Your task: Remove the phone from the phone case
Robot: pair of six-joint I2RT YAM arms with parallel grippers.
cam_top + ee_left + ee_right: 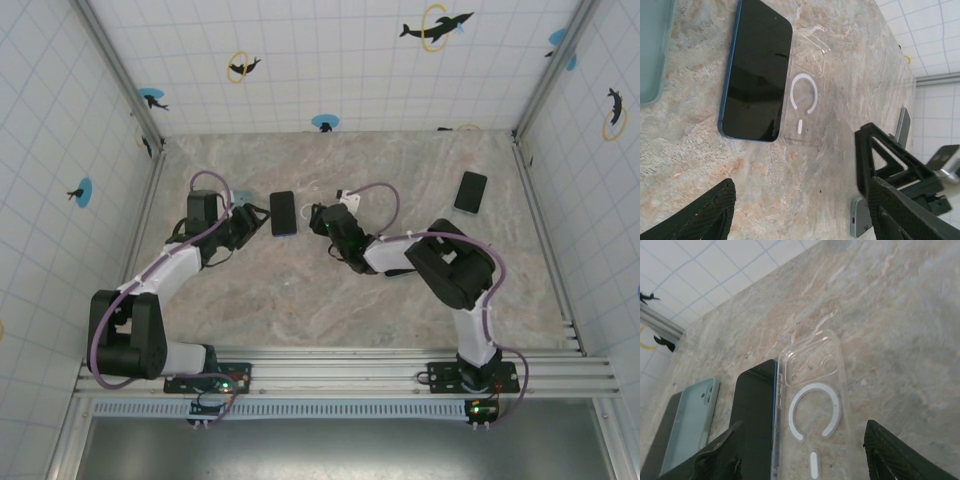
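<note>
the table [400,300] is a beige marble-look slab with grey and rust veins, matte and a little scuffed. white tiled walls [330,60] with a grey grid close it in on three sides, joined by metal corner posts. dolphin stickers [437,27] are stuck on the walls, dark shapes leaping through yellow rings or set on blue discs. an aluminium rail [330,365] runs along the near edge and carries both arm bases.

the phone [283,213] lies flat near the middle of the table, screen up and dark, with a blue rim. it is out of the case [812,400], which lies just beside it on the side of the right arm, their long edges touching or nearly so. the case is clear. it shows camera cut-outs at one end and a white open ring with a short white bar below it. those are its only marks.

the left gripper [256,216] hovers on the phone's left with its jaws spread and nothing between them. the right gripper [315,218] faces it from across the case, jaws likewise parted and holding nothing.

a mint case [690,425] lies on the phone's far side from the clear one. a second phone [471,192], dark, rests well apart by the right wall.
</note>
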